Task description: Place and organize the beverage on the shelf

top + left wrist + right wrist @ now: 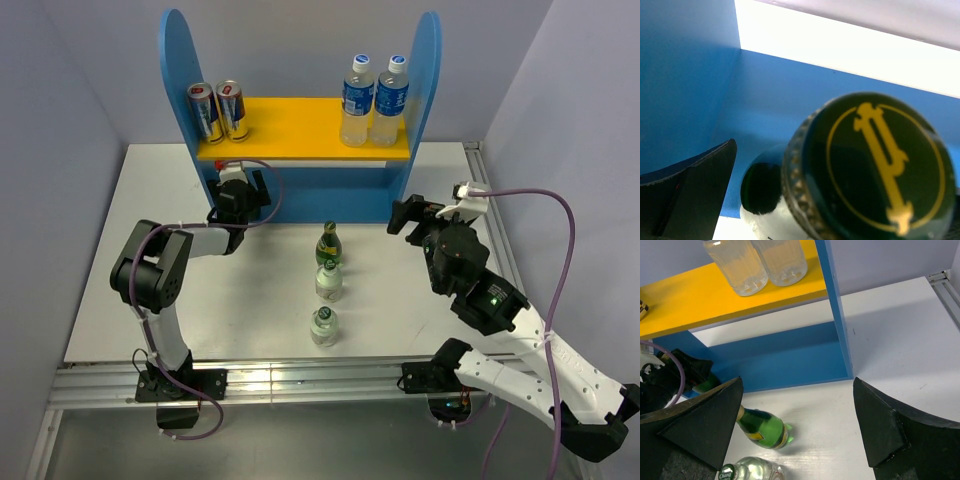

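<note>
Beverage count: one dark green bottle [870, 170] stands on the lower level of the shelf [425, 70], at its left end, near the front edge. Its green cap with a yellow emblem fills most of the left wrist view. On the yellow upper board [300, 135] we note two clear plastic bottles [358, 100] with blue labels, side by side at the right end, and two cans [232, 110] at the left end.

On the desk [180, 300], in front of the shelf, three bottles make a line running toward the arm bases. The second green bottle [328, 243] is nearest the shelf, then come two short clear bottles [328, 282]. All appear upright.

The left pincer [243, 185] reaches into the lower level around the shelved green bottle. The one finger [690, 200] we can see stands off the glass with blue showing between, so we judge the pincer spread and gripping nothing. The other finger is hidden behind the cap. The right pincer [420, 212] hangs wide open and empty over the desk by the shelf's right front.

Our judgement: about half done, with three bottles shelved and three left to carry over and line up.
</note>
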